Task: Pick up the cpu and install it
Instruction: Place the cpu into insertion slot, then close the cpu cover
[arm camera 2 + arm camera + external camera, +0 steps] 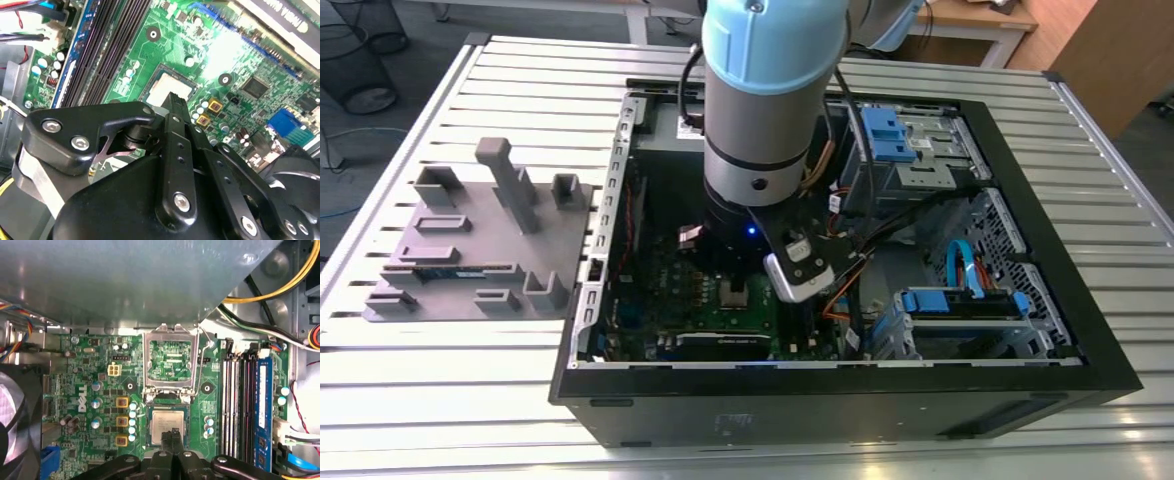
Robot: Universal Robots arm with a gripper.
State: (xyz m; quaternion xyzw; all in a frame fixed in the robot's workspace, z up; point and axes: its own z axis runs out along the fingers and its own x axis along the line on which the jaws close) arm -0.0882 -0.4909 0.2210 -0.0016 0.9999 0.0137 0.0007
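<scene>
Now one cpu (162,422) lies flat beside one raised metal frame (169,362). The gripper (173,432) has its two fingers together just over it.

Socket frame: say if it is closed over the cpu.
No. In the first wrist view the socket frame stands open, with the cpu lying uncovered beside it.

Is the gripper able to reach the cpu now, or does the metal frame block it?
Probably yes: the metal frame stands open beside the cpu, and the gripper hangs right over it, nothing between.
</scene>
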